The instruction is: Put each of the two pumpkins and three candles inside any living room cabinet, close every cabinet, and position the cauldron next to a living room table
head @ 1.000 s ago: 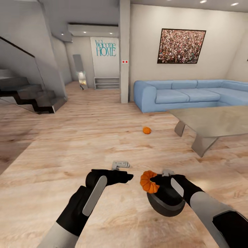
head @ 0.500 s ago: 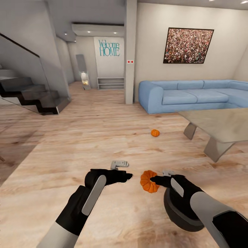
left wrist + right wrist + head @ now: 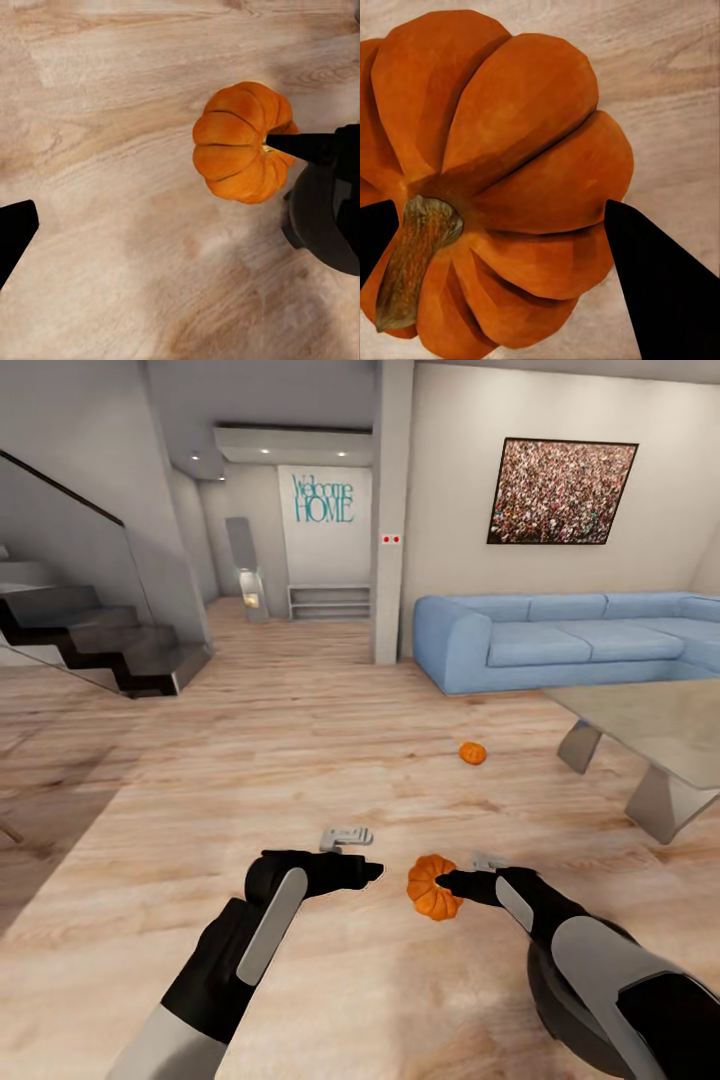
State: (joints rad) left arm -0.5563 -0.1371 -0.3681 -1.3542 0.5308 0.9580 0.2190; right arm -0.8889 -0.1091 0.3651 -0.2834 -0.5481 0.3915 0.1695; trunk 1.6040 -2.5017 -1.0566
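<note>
My right gripper (image 3: pixel 450 882) is shut on a bright-orange ribbed pumpkin (image 3: pixel 432 888), held a little above the wooden floor. In the right wrist view the pumpkin (image 3: pixel 502 172) sits between both fingertips, its brown stem toward the camera. My left gripper (image 3: pixel 374 871) hovers open just left of it, holding nothing. The other pumpkin (image 3: pixel 472 753) lies on the floor farther ahead, near the table (image 3: pixel 650 725) at the right. The black cauldron (image 3: pixel 548 1000) stands on the floor under my right forearm, partly hidden. The candles and the cabinet are out of view.
A blue sofa (image 3: pixel 560 642) runs along the far right wall. A square column (image 3: pixel 393 510) stands mid-room, and dark stairs (image 3: pixel 90 635) rise at the left. A hallway with a low shelf (image 3: pixel 328 600) opens behind. Bare wooden floor lies ahead and to the left.
The whole picture has shifted right, so the camera has turned left. The cauldron, the floor pumpkin and the table now sit further right in frame. Both arms keep their pose and the pumpkin stays gripped.
</note>
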